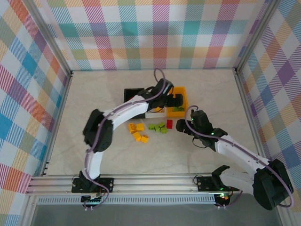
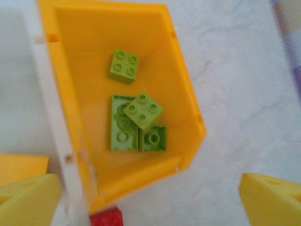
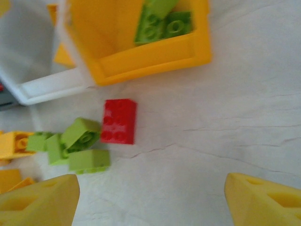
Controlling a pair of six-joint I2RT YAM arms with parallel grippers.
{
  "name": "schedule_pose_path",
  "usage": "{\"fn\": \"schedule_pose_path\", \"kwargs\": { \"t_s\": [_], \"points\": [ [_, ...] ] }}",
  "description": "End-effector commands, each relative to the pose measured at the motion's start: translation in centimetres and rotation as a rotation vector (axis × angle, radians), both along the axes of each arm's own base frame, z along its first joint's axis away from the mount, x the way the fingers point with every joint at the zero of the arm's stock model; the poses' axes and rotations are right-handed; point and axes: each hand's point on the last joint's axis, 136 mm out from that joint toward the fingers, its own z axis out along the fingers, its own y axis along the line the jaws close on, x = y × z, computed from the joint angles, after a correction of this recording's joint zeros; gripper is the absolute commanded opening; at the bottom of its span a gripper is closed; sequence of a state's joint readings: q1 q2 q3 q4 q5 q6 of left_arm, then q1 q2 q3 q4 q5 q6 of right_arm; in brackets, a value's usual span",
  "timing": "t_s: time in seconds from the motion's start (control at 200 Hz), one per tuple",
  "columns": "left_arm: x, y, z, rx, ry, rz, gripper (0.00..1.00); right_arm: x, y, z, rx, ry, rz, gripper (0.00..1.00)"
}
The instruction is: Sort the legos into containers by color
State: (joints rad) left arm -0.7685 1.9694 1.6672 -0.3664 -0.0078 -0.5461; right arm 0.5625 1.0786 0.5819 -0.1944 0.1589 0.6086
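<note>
My left gripper (image 2: 150, 195) hangs open over the orange bin (image 2: 186, 101), with nothing between its fingers. Several lime green legos (image 2: 136, 123) lie on that bin's floor. In the top view the left gripper (image 1: 172, 101) is over the orange bin (image 1: 181, 91), with the white bin (image 1: 156, 114) and the black bin (image 1: 132, 92) to its left. My right gripper (image 3: 153, 200) stands open above bare table, to the right of a red lego (image 3: 119, 121) and loose green legos (image 3: 81, 141). Yellow-orange legos (image 1: 137, 132) lie further left.
The white bin's rim (image 3: 51, 88) touches the orange bin (image 3: 155, 59). Plaid walls enclose the table on three sides. Bare tabletop (image 1: 211, 94) lies to the right of the bins and in front of the loose bricks.
</note>
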Motion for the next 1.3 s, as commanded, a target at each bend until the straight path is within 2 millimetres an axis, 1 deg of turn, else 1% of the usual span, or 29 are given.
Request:
{"fn": "schedule_pose_path", "kwargs": {
  "t_s": [0.0, 0.03, 0.035, 0.06, 0.065, 0.08, 0.13, 0.145, 0.175, 0.245, 0.29, 0.3, 0.375, 0.435, 0.515, 0.6, 0.765, 0.96, 1.095, 1.295],
  "points": [
    [-2.5, 2.6, 7.7, -0.170, -0.135, 0.018, 1.00, -0.2, 2.9, 0.3, 0.028, -0.032, 0.099, 0.81],
    [-3.5, 3.7, 7.6, -0.177, -0.135, 0.026, 1.00, -0.3, 3.5, 0.1, 0.022, -0.032, 0.118, 0.81],
    [-3.6, 3.9, 7.8, -0.181, -0.139, 0.027, 1.00, -0.3, 3.7, 0.1, 0.021, -0.032, 0.120, 0.81],
    [-4.6, 4.9, 7.4, -0.178, -0.131, 0.034, 1.00, -0.4, 4.2, -0.1, 0.017, -0.029, 0.135, 0.81],
    [-4.7, 5.0, 7.6, -0.183, -0.134, 0.036, 1.00, -0.4, 4.3, -0.2, 0.015, -0.029, 0.138, 0.81],
    [-5.3, 5.6, 7.0, -0.175, -0.124, 0.042, 1.00, -0.4, 4.6, -0.3, 0.010, -0.026, 0.145, 0.81],
    [-7.1, 7.8, 6.6, -0.163, -0.120, 0.070, 1.00, -0.4, 5.6, -0.9, -0.008, -0.014, 0.166, 0.81],
    [-7.7, 8.4, 5.7, -0.148, -0.108, 0.080, 1.00, -0.4, 5.9, -1.0, -0.011, -0.014, 0.172, 0.81],
    [-8.7, 9.8, 5.4, -0.136, -0.107, 0.099, 1.00, -0.3, 6.4, -1.4, -0.022, -0.006, 0.180, 0.81],
    [-11.1, 12.8, 3.3, -0.096, -0.088, 0.135, 1.00, 0.1, 7.2, -2.3, -0.042, 0.013, 0.187, 0.80],
    [-12.3, 14.6, 2.5, -0.085, -0.084, 0.163, 1.00, 0.4, 7.6, -2.8, -0.050, 0.023, 0.184, 0.78],
    [-12.8, 15.1, 1.8, -0.063, -0.068, 0.167, 1.00, 0.5, 7.6, -2.9, -0.053, 0.026, 0.184, 0.78],
    [-15.0, 17.8, 0.4, -0.043, -0.047, 0.204, 1.00, 1.0, 8.3, -3.4, -0.054, 0.037, 0.191, 0.76],
    [-16.3, 19.4, -0.7, -0.035, -0.030, 0.228, 1.00, 1.4, 8.9, -3.8, -0.057, 0.046, 0.199, 0.74],
    [-17.6, 21.3, -1.9, -0.019, -0.012, 0.261, 1.00, 1.9, 9.5, -4.2, -0.059, 0.054, 0.200, 0.73],
    [-18.4, 22.8, -2.3, -0.003, -0.016, 0.291, 1.00, 2.3, 10.0, -4.4, -0.061, 0.059, 0.200, 0.72],
    [-18.9, 24.2, -2.0, 0.010, -0.042, 0.323, 1.00, 2.9, 10.4, -5.6, -0.084, 0.089, 0.193, 0.68],
    [-18.8, 24.2, -2.5, 0.025, -0.034, 0.325, 1.00, 2.9, 10.3, -7.1, -0.111, 0.121, 0.184, 0.61],
    [-18.8, 24.1, -2.8, 0.028, -0.029, 0.323, 1.00, 2.9, 10.5, -7.5, -0.118, 0.126, 0.191, 0.55],
    [-18.8, 24.3, -2.6, 0.029, -0.037, 0.324, 1.00, 2.3, 10.1, -7.6, -0.158, 0.131, 0.182, 0.56]
  ]
}}
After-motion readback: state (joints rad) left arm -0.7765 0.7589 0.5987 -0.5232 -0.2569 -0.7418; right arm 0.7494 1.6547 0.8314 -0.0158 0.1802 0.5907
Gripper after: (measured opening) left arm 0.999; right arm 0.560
